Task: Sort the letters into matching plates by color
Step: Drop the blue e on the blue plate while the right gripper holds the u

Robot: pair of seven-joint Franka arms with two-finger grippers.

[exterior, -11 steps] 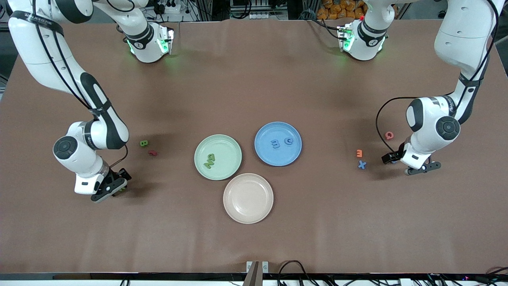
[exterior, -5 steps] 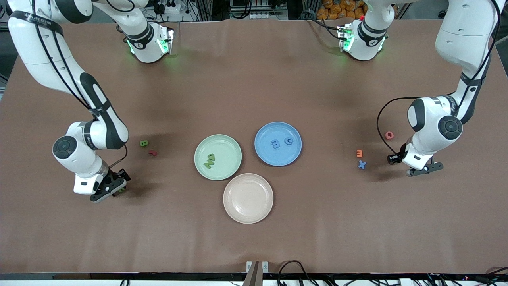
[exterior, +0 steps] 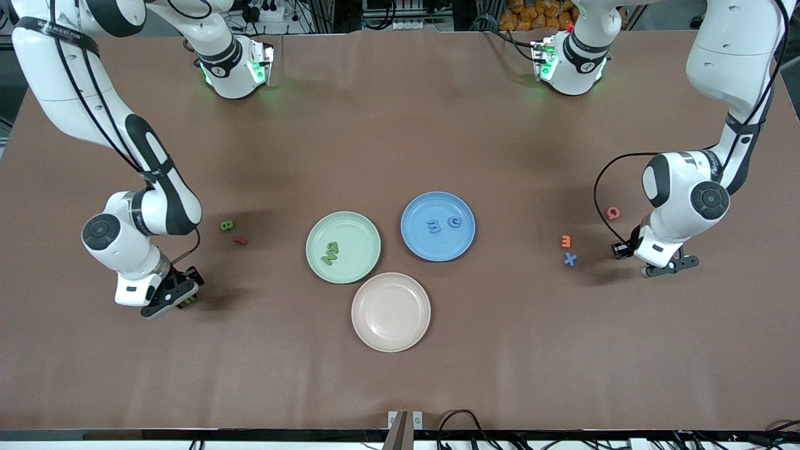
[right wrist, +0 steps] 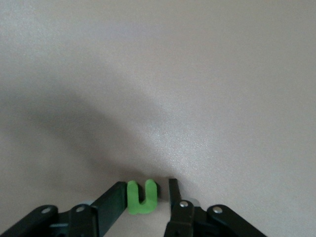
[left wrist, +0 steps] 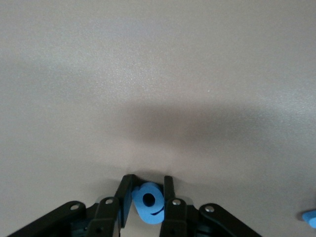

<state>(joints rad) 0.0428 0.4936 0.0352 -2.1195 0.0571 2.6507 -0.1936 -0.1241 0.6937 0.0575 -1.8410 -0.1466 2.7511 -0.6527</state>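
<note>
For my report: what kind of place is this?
Probably a robotics lab: two Franka arms bolted at a brown-covered table, cables and power strips along its edge, sorting plates like the blue plate.

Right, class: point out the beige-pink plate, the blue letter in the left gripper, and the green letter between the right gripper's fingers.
beige-pink plate (exterior: 420, 332): front view, on its rim.
blue letter (left wrist: 149, 201): left wrist view, on its face beside the hole.
green letter (right wrist: 141, 200): right wrist view, on its base.

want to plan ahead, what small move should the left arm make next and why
Probably lift straight up. The left claw is shut on a blue letter low over the table, and its match, the blue plate, sits mid-table. The right claw has a green letter between its fingers, a gap showing on one side.
</note>
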